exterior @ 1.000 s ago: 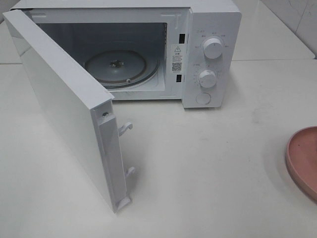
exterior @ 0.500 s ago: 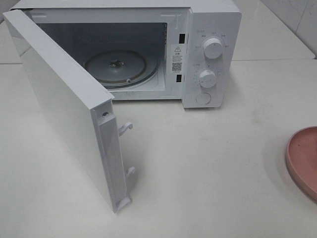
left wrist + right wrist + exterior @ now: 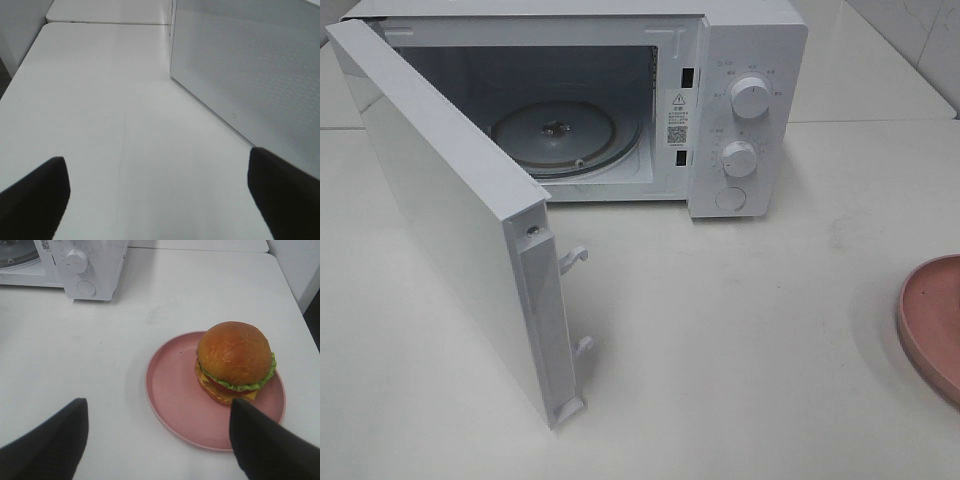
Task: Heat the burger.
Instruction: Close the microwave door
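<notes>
The burger (image 3: 234, 361), with a golden-brown bun, green lettuce and a red tomato slice, sits on a pink plate (image 3: 175, 395) in the right wrist view. My right gripper (image 3: 157, 455) is open and empty, held back from the plate's near rim. In the high view only the plate's edge (image 3: 932, 325) shows at the right; the burger and both arms are out of that view. The white microwave (image 3: 745, 110) stands at the back with its door (image 3: 460, 230) swung wide open and its glass turntable (image 3: 555, 135) bare. My left gripper (image 3: 157, 200) is open and empty beside the door's outer face (image 3: 250, 70).
The open door juts far forward over the left half of the white table (image 3: 740, 340). The microwave's two knobs (image 3: 750, 97) and its round button (image 3: 730, 198) are on its right panel. A table seam runs along the back.
</notes>
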Robot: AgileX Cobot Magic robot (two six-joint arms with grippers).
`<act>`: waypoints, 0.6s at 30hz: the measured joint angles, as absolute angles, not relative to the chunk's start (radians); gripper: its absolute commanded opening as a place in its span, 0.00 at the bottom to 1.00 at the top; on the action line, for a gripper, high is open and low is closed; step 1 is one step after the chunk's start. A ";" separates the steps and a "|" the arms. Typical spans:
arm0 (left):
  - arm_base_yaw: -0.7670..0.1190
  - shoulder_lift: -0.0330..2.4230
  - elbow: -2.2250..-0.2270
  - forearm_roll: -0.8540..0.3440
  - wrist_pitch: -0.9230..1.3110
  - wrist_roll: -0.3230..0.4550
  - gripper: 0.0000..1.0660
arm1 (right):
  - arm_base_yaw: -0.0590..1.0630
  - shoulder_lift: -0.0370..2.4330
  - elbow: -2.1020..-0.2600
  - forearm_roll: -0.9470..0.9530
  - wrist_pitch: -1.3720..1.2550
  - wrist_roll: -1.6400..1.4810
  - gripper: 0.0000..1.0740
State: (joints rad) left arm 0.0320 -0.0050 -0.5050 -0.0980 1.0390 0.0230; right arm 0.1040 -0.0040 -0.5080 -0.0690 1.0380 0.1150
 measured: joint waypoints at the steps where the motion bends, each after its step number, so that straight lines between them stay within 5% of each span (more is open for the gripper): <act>1: 0.032 -0.005 -0.505 -0.098 1.039 0.023 0.83 | 0.104 -0.004 -0.508 -0.069 1.038 0.115 0.70; 18: 0.032 0.058 -0.518 -0.134 0.943 0.022 0.77 | 0.104 -0.004 -0.508 -0.069 1.038 0.115 0.70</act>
